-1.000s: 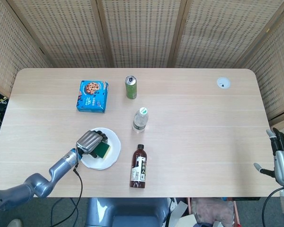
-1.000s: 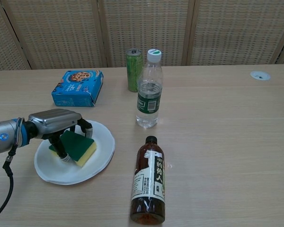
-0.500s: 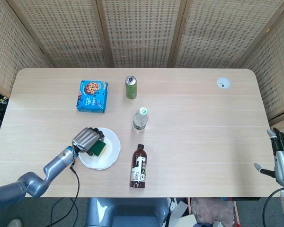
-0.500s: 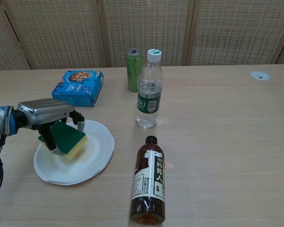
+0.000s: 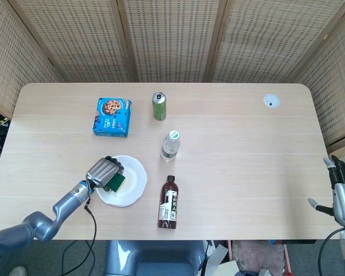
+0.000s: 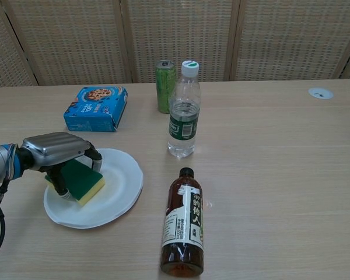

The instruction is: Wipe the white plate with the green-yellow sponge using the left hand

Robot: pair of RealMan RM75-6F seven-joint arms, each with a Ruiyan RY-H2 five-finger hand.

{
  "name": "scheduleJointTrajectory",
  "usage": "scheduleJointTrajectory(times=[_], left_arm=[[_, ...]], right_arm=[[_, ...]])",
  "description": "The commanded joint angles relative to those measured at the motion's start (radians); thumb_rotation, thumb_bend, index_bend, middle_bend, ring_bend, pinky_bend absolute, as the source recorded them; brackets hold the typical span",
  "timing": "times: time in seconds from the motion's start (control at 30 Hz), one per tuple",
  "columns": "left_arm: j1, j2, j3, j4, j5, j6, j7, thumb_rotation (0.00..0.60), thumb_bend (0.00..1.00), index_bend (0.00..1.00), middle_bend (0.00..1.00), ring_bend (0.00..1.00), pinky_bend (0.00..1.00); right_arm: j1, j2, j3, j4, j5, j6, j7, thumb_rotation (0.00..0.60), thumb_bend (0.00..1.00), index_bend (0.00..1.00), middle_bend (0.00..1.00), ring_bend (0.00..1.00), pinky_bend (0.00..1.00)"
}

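Since 1 s ago the left hand [image 5: 102, 171] w/ the sponge [image 5: 116, 182] has slid toward 9 o'clock across the plate [image 5: 135, 183]; the sponge was near plate centre then, now it sits over the plate's 9 o'clock side. Plate itself looks nudged slightly. Right hand, bottles, can, box: same spots as before.

Now, chest view: left hand [image 6: 54, 150] lies palm-down over the sponge [image 6: 79, 180], fingers [image 6: 95, 158] curled down around it, gripping it. Sponge is green on top, yellow underneath, tilted a bit, its lower edge on the plate [image 6: 119, 192]. Can't tell how firmly it presses.

Plate is white, round, at approx 7 o'clock on the table [image 5: 236, 144] in the head view, near the front edge.

Right hand [image 5: 344, 196] is at the 4 o'clock corner of the head view, just off the table edge, fingers apart, holding nothing. Not seen in chest view.

Other stuff:
- dark bottle [image 5: 168, 202] lying on its side, just beside the plate at its 3 o'clock, cap pointing to 12
- water bottle [image 5: 170, 145] upright, near table centre, at 1 o'clock from the plate
- green can [image 5: 159, 106] upright, at 12 from the water bottle
- blue cookie box [image 5: 112, 117] flat, at 12 o'clock from the plate, well apart from it
- small round cable port [image 5: 271, 101] at 2 o'clock on the table
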Motion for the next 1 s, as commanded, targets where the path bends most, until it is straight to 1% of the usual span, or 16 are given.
scheduleJointTrajectory(times=[0.03, 0.17, 0.3, 0.4, 0.5, 0.7, 0.9, 1.0], left_arm=[[0.007, -0.024, -0.009, 0.019, 0.010, 0.033, -0.001, 0.600, 0.12, 0.54, 0.15, 0.05, 0.03], [0.009, -0.021, -0.016, 0.013, 0.016, 0.055, -0.009, 0.600, 0.12, 0.55, 0.14, 0.03, 0.02], [0.008, 0.003, -0.026, -0.014, 0.014, 0.066, -0.014, 0.600, 0.12, 0.56, 0.14, 0.03, 0.02], [0.007, 0.019, -0.021, -0.033, 0.004, 0.045, 0.004, 0.600, 0.12, 0.58, 0.12, 0.01, 0.01], [0.008, 0.031, -0.011, -0.052, -0.012, 0.013, 0.043, 0.600, 0.12, 0.60, 0.08, 0.00, 0.00], [0.011, 0.019, -0.006, -0.056, -0.039, -0.018, 0.109, 0.600, 0.12, 0.60, 0.04, 0.00, 0.00], [0.000, -0.010, -0.024, -0.043, -0.062, -0.033, 0.153, 0.600, 0.12, 0.60, 0.03, 0.00, 0.00], [-0.001, -0.008, -0.033, -0.057, -0.067, -0.027, 0.160, 0.600, 0.12, 0.60, 0.03, 0.00, 0.00]], right_arm=[[0.000, 0.001, 0.000, -0.001, -0.001, 0.000, 0.001, 0.600, 0.00, 0.00, 0.00, 0.00, 0.00], [-0.001, 0.002, 0.000, -0.002, 0.000, 0.001, 0.003, 0.600, 0.00, 0.00, 0.00, 0.00, 0.00], [-0.001, 0.003, -0.001, -0.004, -0.002, 0.002, 0.004, 0.600, 0.00, 0.00, 0.00, 0.00, 0.00], [-0.001, 0.003, -0.001, -0.005, -0.003, 0.001, 0.004, 0.600, 0.00, 0.00, 0.00, 0.00, 0.00], [-0.001, 0.004, -0.001, -0.005, -0.003, 0.001, 0.005, 0.600, 0.00, 0.00, 0.00, 0.00, 0.00], [-0.001, 0.004, -0.001, -0.005, -0.001, 0.000, 0.006, 0.600, 0.00, 0.00, 0.00, 0.00, 0.00], [0.000, 0.003, 0.000, -0.004, 0.000, -0.001, 0.004, 0.600, 0.00, 0.00, 0.00, 0.00, 0.00], [0.000, 0.003, -0.001, -0.004, 0.000, -0.002, 0.004, 0.600, 0.00, 0.00, 0.00, 0.00, 0.00]])
